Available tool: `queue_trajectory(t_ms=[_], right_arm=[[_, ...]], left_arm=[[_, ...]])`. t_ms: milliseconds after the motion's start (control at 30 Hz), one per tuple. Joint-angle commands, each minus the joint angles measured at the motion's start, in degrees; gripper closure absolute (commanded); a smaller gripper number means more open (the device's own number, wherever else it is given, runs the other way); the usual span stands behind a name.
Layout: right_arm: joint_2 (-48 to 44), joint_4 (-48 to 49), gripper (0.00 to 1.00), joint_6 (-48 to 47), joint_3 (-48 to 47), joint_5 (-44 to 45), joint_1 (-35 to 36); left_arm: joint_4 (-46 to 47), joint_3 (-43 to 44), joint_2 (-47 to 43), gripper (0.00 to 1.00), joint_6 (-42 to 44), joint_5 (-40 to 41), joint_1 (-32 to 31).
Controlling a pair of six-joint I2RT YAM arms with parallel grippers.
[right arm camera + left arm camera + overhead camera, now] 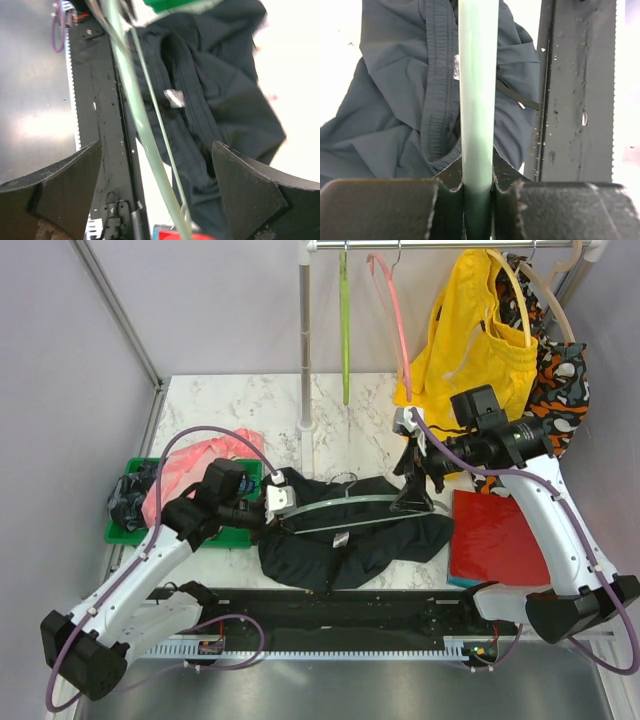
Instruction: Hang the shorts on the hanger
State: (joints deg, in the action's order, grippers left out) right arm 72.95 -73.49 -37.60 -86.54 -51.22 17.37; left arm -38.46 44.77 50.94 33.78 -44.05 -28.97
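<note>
The black shorts (350, 540) lie crumpled on the marble table in front of the arms, with a small white label (174, 97) showing at the waistband. The pale teal hanger (340, 506) is held in the air above them. My left gripper (277, 503) is shut on the hanger's left end; in the left wrist view the bar (478, 95) runs straight up from between the gripper (478, 189) jaws, over the shorts (395, 105). My right gripper (414, 500) is open at the hanger's right end. The hanger (132, 105) passes between the wide-apart gripper (157, 172) jaws, untouched, beside the shorts (220, 95).
A green bin (122, 532) at the left holds pink cloth (195, 465) and a dark garment. A red sheet (497, 537) lies at the right. The rack pole (305, 350) stands behind, carrying a lime hanger (344, 325), a pink hanger (397, 315), yellow shorts (475, 335) and a patterned garment (562, 375).
</note>
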Motion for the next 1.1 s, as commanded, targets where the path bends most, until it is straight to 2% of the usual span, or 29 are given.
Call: queue_trajectory(t_ms=[0,133,233,367,433,500,533,567,600,700,733,767,800,833,867,967,1067], right_arm=[[1.6,1.9,0.05,-3.2,-4.6,-2.9,5.9],[2.2,7.0,0.09,0.5,-2.3,-1.3,13.7],[2.2,11.7,0.11,2.7,0.1,0.9,15.3],[3.3,16.3,0.24,3.7,1.4,1.3,17.0],[4.5,17.0,0.26,3.4,1.3,1.8,18.3],[5.2,17.0,0.33,2.7,1.4,1.8,19.0],[5.6,16.8,0.39,2.5,1.6,2.0,19.5],[5.7,16.8,0.51,2.3,1.6,2.2,19.8],[5.7,16.5,0.57,1.7,1.7,2.7,20.0],[5.9,14.8,0.84,0.5,1.8,3.8,20.3],[5.9,13.6,1.0,-0.7,1.9,4.6,20.3],[5.6,12.9,1.0,-1.3,2.0,5.2,20.3],[5.5,12.0,1.0,-2.0,2.1,5.7,20.3],[4.8,9.8,1.0,-4.4,2.1,7.3,20.3],[4.2,8.8,1.0,-5.1,2.1,8.2,20.3],[1.8,6.2,1.0,-6.4,2.3,13.2,20.3],[0.2,2.4,1.0,-7.4,2.6,15.7,20.3]], left_arm=[[-0.1,5.4,3.6,0.98,5.7,0.4,-2.4],[-0.2,6.5,5.3,0.98,5.9,0.2,-3.5],[-0.2,6.3,5.8,0.98,6.0,-0.8,-4.2],[0.0,6.2,6.4,0.98,4.8,-1.9,-4.7],[0.3,6.5,6.9,0.98,4.4,-2.4,-4.8],[0.7,6.8,7.0,0.98,3.7,-2.1,-4.9],[0.9,6.8,7.4,0.98,3.5,-1.7,-4.9],[1.0,6.9,7.5,0.98,3.4,-1.5,-4.9],[1.3,6.9,7.7,0.98,3.2,-1.3,-4.9],[2.2,6.8,7.9,0.98,1.6,-0.8,-4.9],[2.9,6.6,7.8,0.98,0.9,-0.8,-4.9],[3.2,6.6,7.8,0.97,0.4,-0.7,-4.9],[3.3,6.4,7.7,0.88,-0.1,-0.2,-4.9],[2.9,6.3,7.7,0.77,-0.4,1.1,-4.5],[2.4,6.4,7.9,0.6,-0.6,1.0,-3.9],[-1.4,7.3,9.7,0.5,0.8,-3.5,1.8],[-6.3,7.7,11.1,0.51,8.6,-3.1,3.7]])
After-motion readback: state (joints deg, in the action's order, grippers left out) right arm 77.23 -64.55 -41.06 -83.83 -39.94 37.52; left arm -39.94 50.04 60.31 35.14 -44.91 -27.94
